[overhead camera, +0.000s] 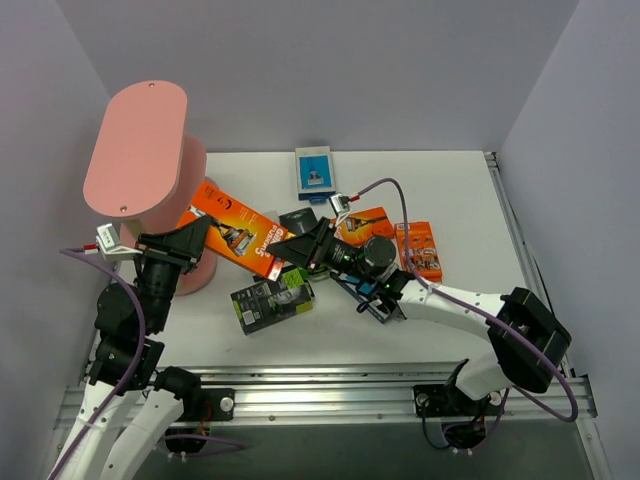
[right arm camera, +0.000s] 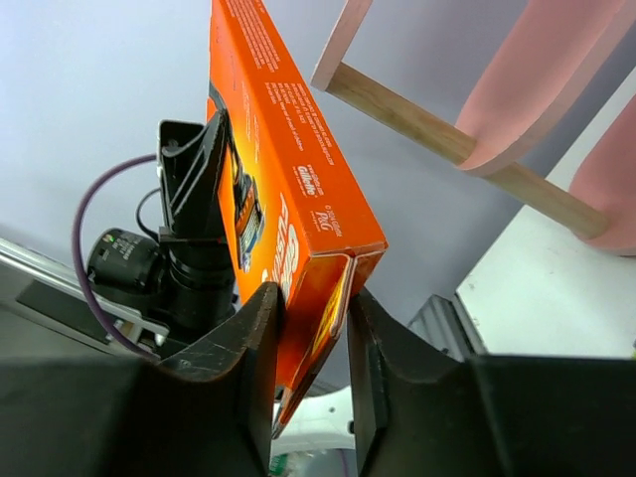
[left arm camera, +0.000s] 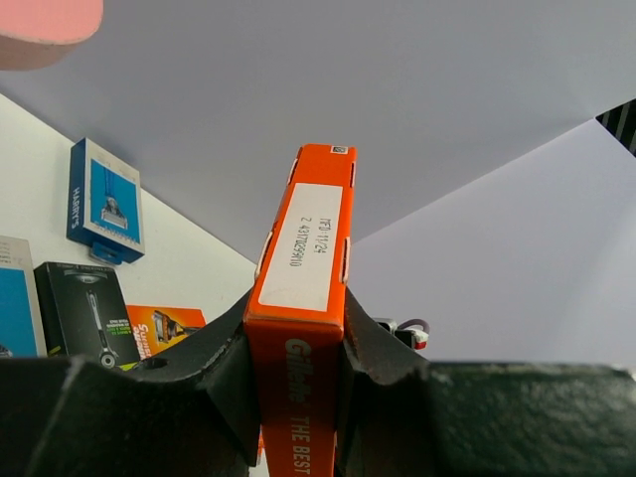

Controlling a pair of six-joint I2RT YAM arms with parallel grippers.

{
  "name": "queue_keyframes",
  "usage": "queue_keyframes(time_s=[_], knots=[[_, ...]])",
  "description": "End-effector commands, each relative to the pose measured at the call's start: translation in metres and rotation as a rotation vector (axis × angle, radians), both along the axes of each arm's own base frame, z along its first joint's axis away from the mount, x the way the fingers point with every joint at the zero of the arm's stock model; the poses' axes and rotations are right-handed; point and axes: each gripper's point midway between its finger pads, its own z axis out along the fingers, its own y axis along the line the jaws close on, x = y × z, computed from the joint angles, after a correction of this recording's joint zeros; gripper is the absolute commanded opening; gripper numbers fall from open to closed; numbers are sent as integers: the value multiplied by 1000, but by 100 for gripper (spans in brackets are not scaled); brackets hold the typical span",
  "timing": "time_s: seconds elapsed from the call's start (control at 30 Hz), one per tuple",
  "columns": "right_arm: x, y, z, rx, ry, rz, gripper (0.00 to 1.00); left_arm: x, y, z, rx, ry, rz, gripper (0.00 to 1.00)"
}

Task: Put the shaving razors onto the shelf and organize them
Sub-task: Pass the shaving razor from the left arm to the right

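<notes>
- A long orange razor pack [overhead camera: 240,230] hangs above the desk, just in front of the pink shelf [overhead camera: 135,150], held at both ends.
- The left fingers [left arm camera: 224,373] are clamped on its broad faces at one end. The right fingers [right arm camera: 253,348] are closed on the opposite corner.
- The shelf's oval top board faces the overhead camera, and the boards below it are mostly hidden.
- Other packs lie on the white desk [overhead camera: 450,190]: a black-and-lime pack [overhead camera: 272,298] near the front, a blue pack [overhead camera: 314,170] at the far edge, and a small orange pack [overhead camera: 418,250] to the right.
- Another orange pack [overhead camera: 368,222] and a black pack [overhead camera: 297,218] lie partly under the right arm.
- Pale grey walls enclose the desk on three sides.
</notes>
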Motion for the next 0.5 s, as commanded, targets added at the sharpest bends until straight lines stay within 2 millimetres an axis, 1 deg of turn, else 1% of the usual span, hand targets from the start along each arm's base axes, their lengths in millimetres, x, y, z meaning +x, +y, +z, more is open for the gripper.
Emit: queue_keyframes(time_s=[0.0,0.03,0.07,0.1,0.13,0.17,0.2,0.27,0.3,0.33,0.37,0.4,0.43,0.47], knots=[[-16,0,59,144,-144,26,13,-1,2,7,-30,-23,8,2],[-16,-1,62,152,-145,23,6,-1,2,7,-26,-24,8,2],[-16,-1,64,155,-145,22,2,-1,2,8,-21,-28,4,2],[-16,-1,67,159,-145,21,0,-2,2,11,-15,-36,6,4],[-16,-1,69,159,-149,20,0,-3,3,13,-9,-43,6,10],[-14,-1,75,160,-154,19,0,-4,1,14,-3,-48,-1,23],[-12,0,78,158,-156,13,0,-4,1,14,21,-49,1,31],[-7,3,86,143,-166,4,0,-4,2,11,86,2,7,53],[-3,3,89,136,-170,-5,0,-4,4,12,133,14,22,68],[0,5,96,132,-182,-2,0,-6,8,15,171,51,35,75],[2,6,100,131,-190,-1,0,-7,11,17,199,61,49,79],[8,7,100,124,-191,-8,0,-10,20,31,222,49,88,87],[12,7,102,112,-187,-10,0,-12,25,28,251,72,107,91],[12,8,113,120,-212,-6,0,-13,29,32,266,68,124,95]])
